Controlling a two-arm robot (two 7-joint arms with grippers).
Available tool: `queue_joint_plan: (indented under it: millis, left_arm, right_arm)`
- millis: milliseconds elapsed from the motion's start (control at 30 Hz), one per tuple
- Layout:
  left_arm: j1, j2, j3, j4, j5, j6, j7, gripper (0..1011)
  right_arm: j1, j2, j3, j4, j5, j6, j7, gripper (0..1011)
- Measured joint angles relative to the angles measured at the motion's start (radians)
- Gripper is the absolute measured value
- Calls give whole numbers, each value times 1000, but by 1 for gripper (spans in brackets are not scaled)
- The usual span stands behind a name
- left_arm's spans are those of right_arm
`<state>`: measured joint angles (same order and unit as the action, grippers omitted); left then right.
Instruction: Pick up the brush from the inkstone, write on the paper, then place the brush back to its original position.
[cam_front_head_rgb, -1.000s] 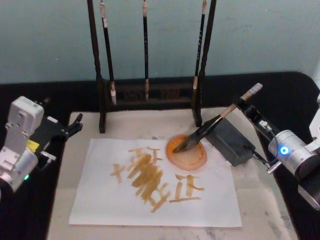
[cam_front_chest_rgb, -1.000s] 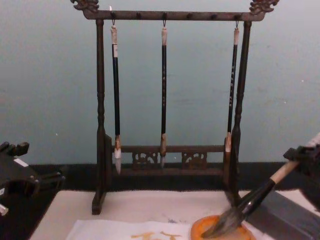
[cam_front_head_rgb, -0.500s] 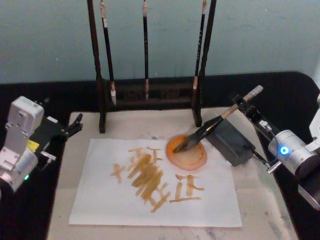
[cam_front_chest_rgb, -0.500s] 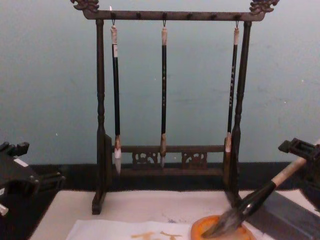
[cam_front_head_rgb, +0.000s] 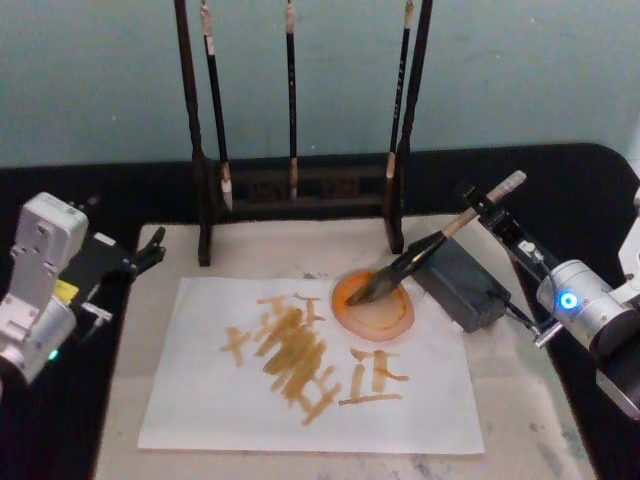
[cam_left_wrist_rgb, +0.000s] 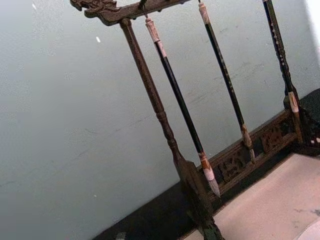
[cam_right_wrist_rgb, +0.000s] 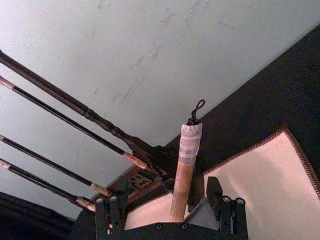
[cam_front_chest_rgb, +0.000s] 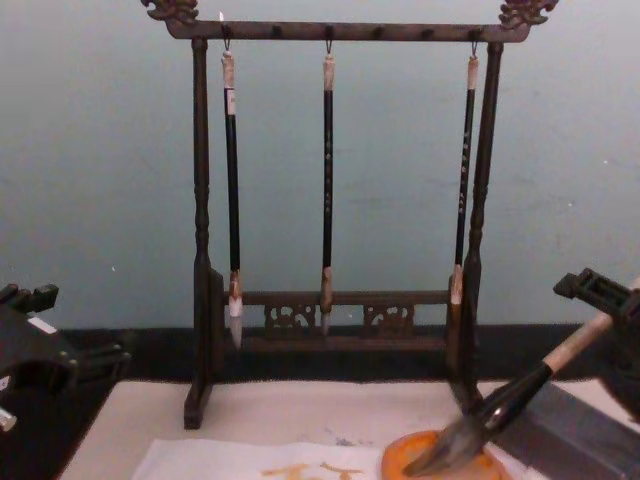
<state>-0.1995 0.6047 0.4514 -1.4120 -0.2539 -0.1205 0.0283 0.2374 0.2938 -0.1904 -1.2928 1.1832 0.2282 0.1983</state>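
A dark wooden brush rack (cam_left_wrist_rgb: 160, 112) leans across the frame, its carved finial (cam_left_wrist_rgb: 97, 7) at the upper left; three thin black-shafted brushes hang from its top bar, the first (cam_left_wrist_rgb: 182, 107) near the centre, the second (cam_left_wrist_rgb: 227, 80) right of it, the third (cam_left_wrist_rgb: 277, 45) at the upper right; their pale tips end just above a carved lower rail (cam_left_wrist_rgb: 250, 152); a pale teal wall (cam_left_wrist_rgb: 75, 125) lies behind; a beige mat (cam_left_wrist_rgb: 270, 205) fills the lower right, beside a black surface (cam_left_wrist_rgb: 150, 225).
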Motion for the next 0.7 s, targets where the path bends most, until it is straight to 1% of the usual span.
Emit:
queue_joint_plan:
  millis: [167,367,533,700]
  left_arm:
    - [0,0,0,0,0,0,0,1009]
    - [0,0,0,0,0,0,0,1010]
    - [0,0,0,0,0,0,0,1009]
    - [0,0,0,0,0,0,0,1010]
  right_arm:
    - [0,1,-2,0,0,-1,0,1000]
    - [-13,23,-20,-27,0,-7,-8,1000]
    - [-49,45,-24,-79,10,-15,-40,1000]
    - [-98,68,-20,-138,23,-28,-79,1000]
